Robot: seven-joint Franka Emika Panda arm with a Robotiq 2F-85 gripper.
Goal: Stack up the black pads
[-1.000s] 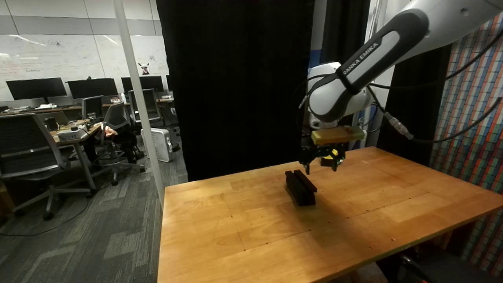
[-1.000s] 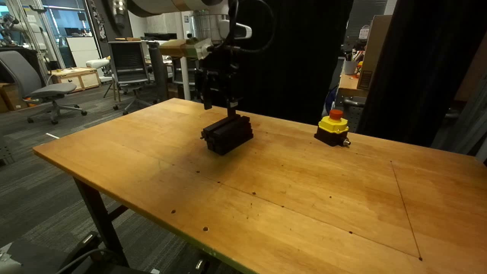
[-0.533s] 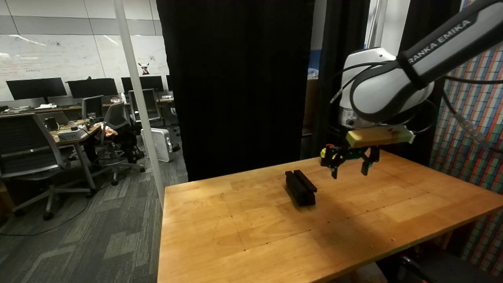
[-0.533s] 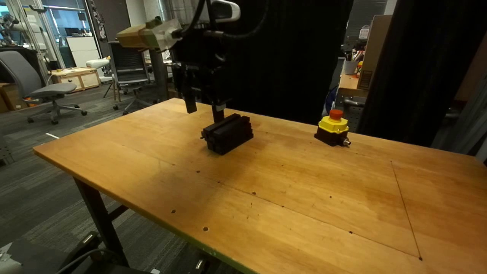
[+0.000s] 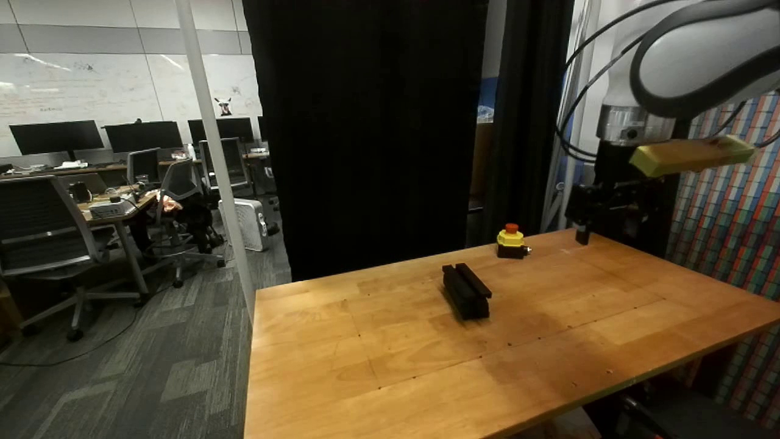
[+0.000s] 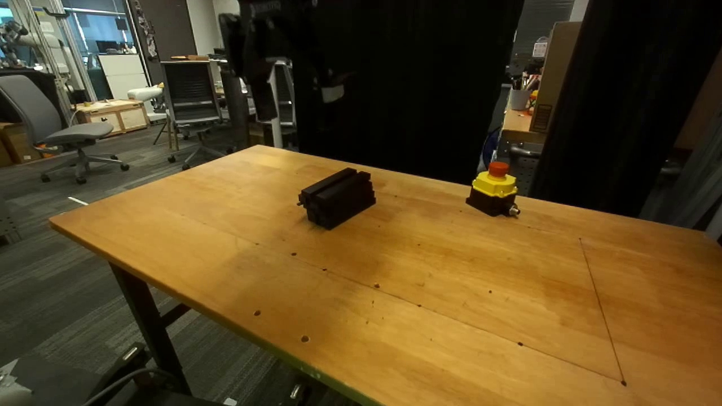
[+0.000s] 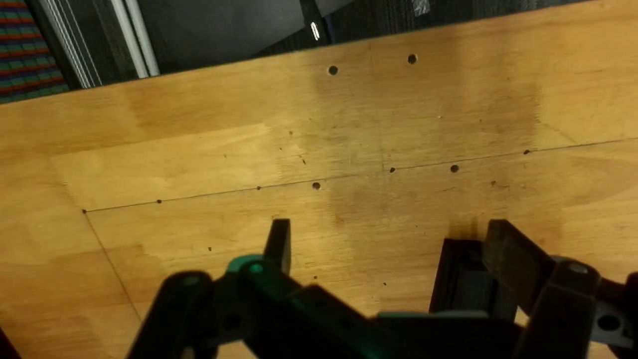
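Across the wooden table (image 5: 420, 347), toward two o'clock in an exterior view, the arm (image 5: 701, 67) is shifted since the earlier frame, and with it the gripper (image 7: 389, 244) is carried up and away, its jaws spread wide with nothing held between them. The black pads (image 6: 338, 197) are gathered in one pile on the table, at four o'clock in the wrist view, with a groove seen along the top. Stacking is judged done or nearly so; perhaps only the top is left to be squared, though single pads cannot be counted.
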